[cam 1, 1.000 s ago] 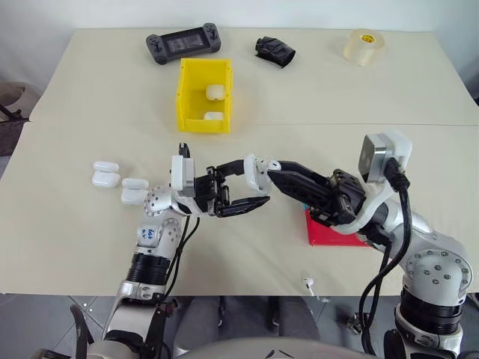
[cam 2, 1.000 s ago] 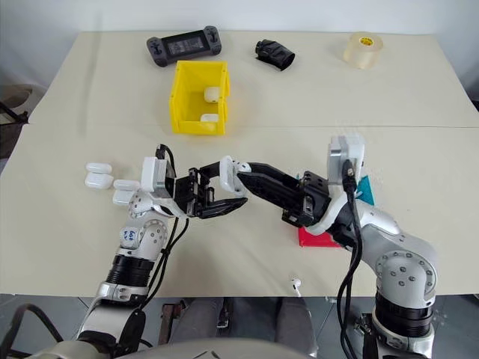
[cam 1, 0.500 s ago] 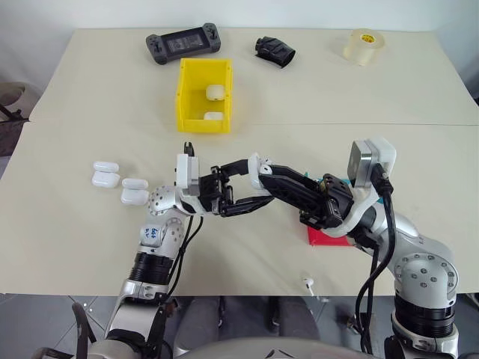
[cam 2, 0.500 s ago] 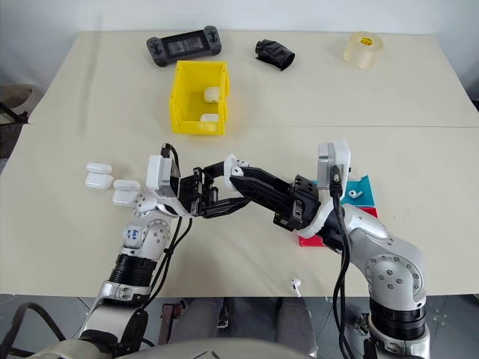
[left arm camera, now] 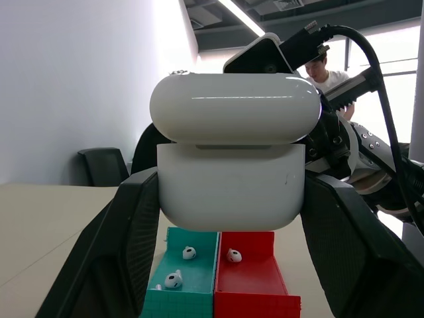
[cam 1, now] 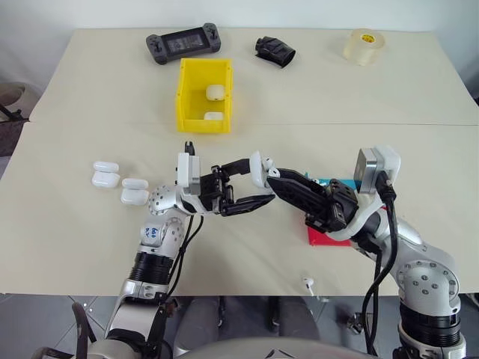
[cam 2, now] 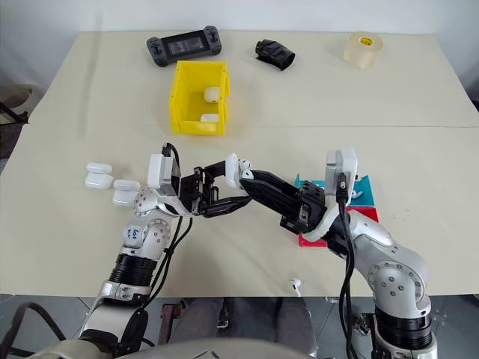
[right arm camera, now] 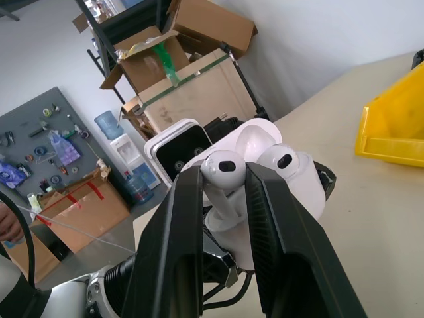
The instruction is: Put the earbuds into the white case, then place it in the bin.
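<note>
Earbud (right arm camera: 222, 173) insertion is the step I'm on: my right gripper (right arm camera: 224, 199) is clenched on one bud by its rounded head, stem outward, right at the open white case (left arm camera: 232, 175) that my left gripper (left arm camera: 228, 265) grasps by its two sides, clear of the desk (cam 1: 90, 247). A second earbud (right arm camera: 281, 161) already seems to sit in the neighbouring well. To do this well I'd line the stem up with the empty well and ease in slowly, left arm rigid. The case's long axis lies across my left gripper's fingers, hinged lid (left arm camera: 235, 109) swung up and mouth turned toward the right gripper. The yellow bin (cam 1: 203, 96) waits well beyond both grippers.
</note>
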Action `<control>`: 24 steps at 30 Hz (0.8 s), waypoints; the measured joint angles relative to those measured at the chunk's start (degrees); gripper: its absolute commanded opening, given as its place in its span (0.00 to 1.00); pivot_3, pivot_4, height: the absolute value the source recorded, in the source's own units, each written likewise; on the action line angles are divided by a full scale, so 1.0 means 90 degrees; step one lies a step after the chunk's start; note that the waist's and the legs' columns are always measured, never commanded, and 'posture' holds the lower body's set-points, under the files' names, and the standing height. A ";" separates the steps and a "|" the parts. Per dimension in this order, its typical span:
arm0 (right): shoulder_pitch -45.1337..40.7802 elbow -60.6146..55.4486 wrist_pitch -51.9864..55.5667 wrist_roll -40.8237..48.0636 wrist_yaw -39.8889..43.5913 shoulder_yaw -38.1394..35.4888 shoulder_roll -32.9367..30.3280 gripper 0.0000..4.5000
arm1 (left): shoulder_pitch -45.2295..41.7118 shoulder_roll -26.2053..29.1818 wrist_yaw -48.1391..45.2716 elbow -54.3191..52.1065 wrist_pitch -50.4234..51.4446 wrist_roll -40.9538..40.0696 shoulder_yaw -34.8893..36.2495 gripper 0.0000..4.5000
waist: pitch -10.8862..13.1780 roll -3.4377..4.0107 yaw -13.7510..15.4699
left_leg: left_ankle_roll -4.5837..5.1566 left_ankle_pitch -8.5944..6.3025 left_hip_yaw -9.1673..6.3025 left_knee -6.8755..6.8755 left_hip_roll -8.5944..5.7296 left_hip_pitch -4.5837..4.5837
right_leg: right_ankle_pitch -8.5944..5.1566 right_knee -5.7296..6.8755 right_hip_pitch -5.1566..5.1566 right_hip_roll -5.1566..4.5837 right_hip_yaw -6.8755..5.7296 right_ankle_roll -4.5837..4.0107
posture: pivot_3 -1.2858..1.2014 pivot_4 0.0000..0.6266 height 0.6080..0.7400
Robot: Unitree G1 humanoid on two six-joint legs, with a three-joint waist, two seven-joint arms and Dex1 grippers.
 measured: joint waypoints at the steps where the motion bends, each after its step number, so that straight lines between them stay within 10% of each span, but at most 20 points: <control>1: 0.0007 0.0005 -0.0026 -0.0019 0.0019 0.0017 -0.0009 0.12 | 0.0000 0.0001 0.0000 0.0000 0.0000 0.0002 0.0000 0.65 | 0.0000 0.0000 0.0000 | 0.0000 0.0000 0.0000 0.0000 0.0000 0.0000 | 0.0000 0.0000 0.0000 0.0000 0.0000 0.0000 | 0.52 0.24 1.00; 14: 0.0040 0.0053 -0.0314 -0.0394 0.0118 0.0176 -0.0099 0.12 | 0.0000 0.0013 0.0042 0.0020 0.0084 0.0029 0.0011 0.65 | 0.0000 0.0000 0.0001 | 0.0000 0.0000 0.0000 0.0000 0.0000 0.0000 | 0.0000 0.0000 0.0000 0.0000 0.0000 0.0000 | 0.52 0.24 1.00; 24: 0.0173 0.0267 -0.0128 -0.0495 0.0095 0.0261 -0.0315 0.86 | -0.0135 -0.0095 0.0087 0.0004 0.0087 -0.0030 0.0225 0.65 | 0.0000 0.0000 0.0006 | 0.0001 0.0000 0.0001 0.0000 0.0000 0.0000 | 0.0000 -0.0001 0.0000 0.0000 0.0000 0.0000 | 0.52 0.24 1.00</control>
